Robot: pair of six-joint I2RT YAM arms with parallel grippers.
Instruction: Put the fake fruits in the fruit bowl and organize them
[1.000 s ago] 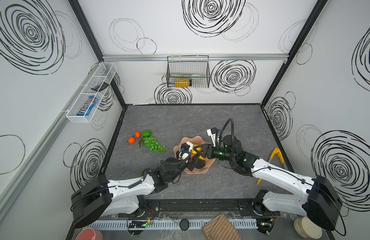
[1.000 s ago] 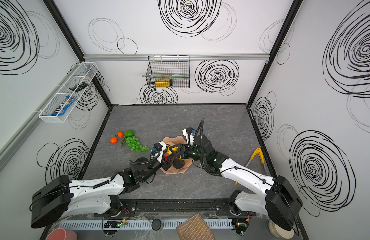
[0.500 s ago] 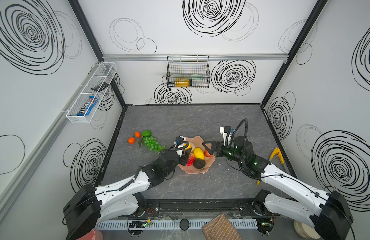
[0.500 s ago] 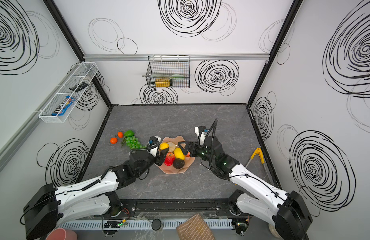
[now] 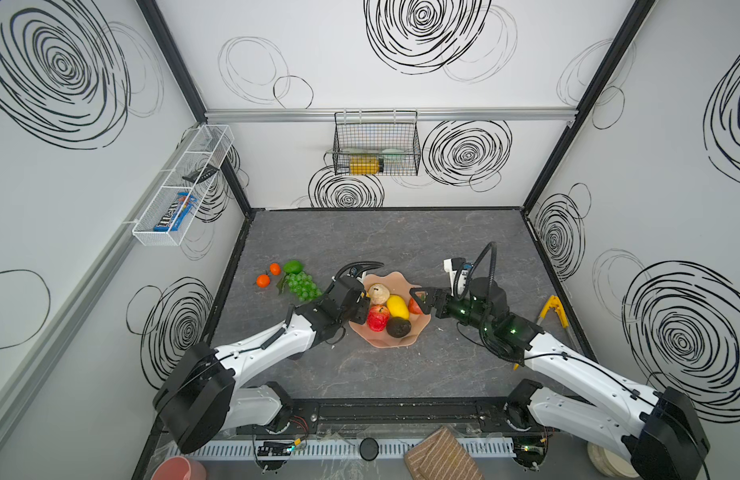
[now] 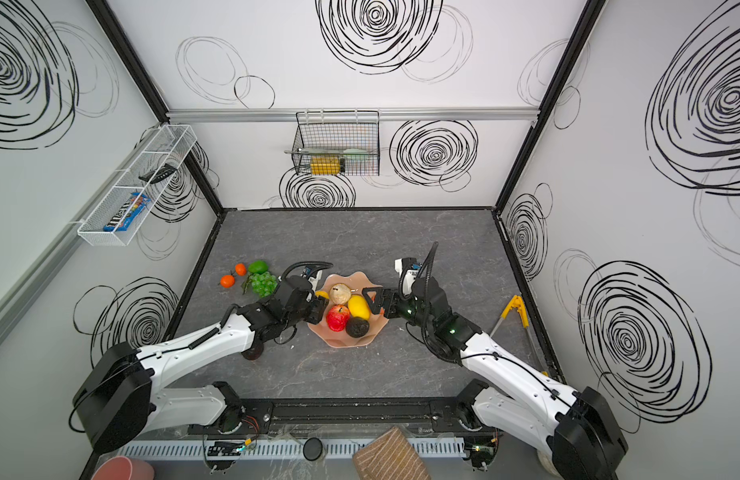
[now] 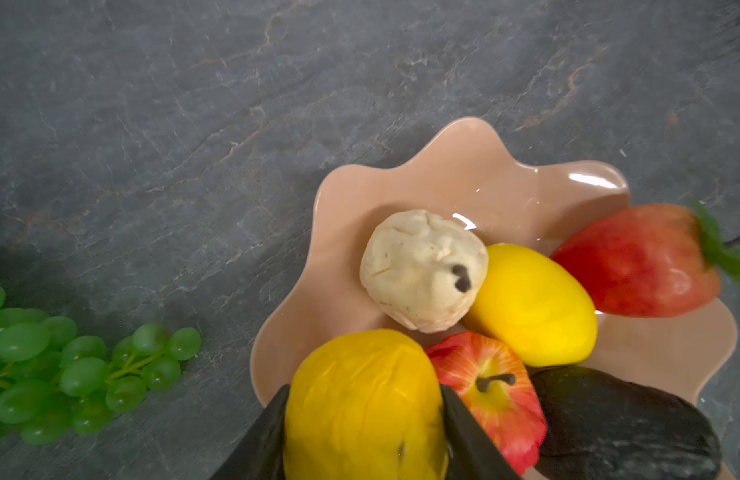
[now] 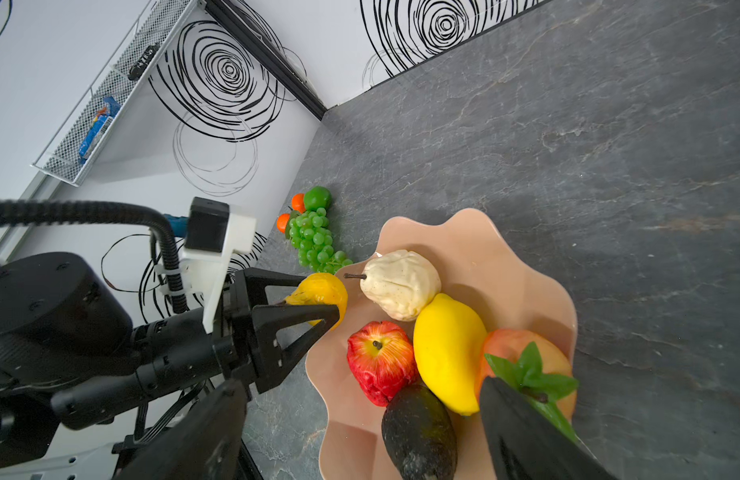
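- Since a second ago the right pincer (image 6: 371, 300) has backed off from over the fruit bowl (image 5: 384, 343) to its right rim. The left pincer (image 8: 322, 296) has swung round from over the bowl to the left rim.
- On the left I am holding the yellow pear (image 7: 362, 407), clamped between both fingers. Its long axis runs along them, fat end out toward the bowl's middle and narrow end back toward the wrist. It sits at the bowl's left rim, overlapping the edge in the left wrist view. The skin is deep yellow and wrinkled.
- The right pincer stands wide, with nothing between its fingers.
- The strawberry (image 8: 522, 357) lies inside the bowl's right rim, right at that pincer, with its leafy cap turned toward it. One finger crosses the leaves in the right wrist view, and I cannot tell whether it touches.
- The lemon (image 5: 397, 306) lies in the bowl's middle. Its long axis runs from the far side toward the near rim, and it is smooth and bright yellow.
- The beige pear (image 7: 418, 270) is in the bowl's far-left part, touching the lemon, its stem aimed at the left rim. It is pale and crumpled.
- The red apple (image 5: 377, 318) sits left of the lemon, stem up.
- The dark fruit (image 5: 398, 328) lies at the bowl's near side, against the lemon's near tip.
- Outside the bowl on its left, on the table (image 5: 360, 241), lie the green grapes (image 5: 302, 286), a lime (image 5: 293, 266), an orange (image 5: 263, 281) and a second orange (image 5: 275, 269).
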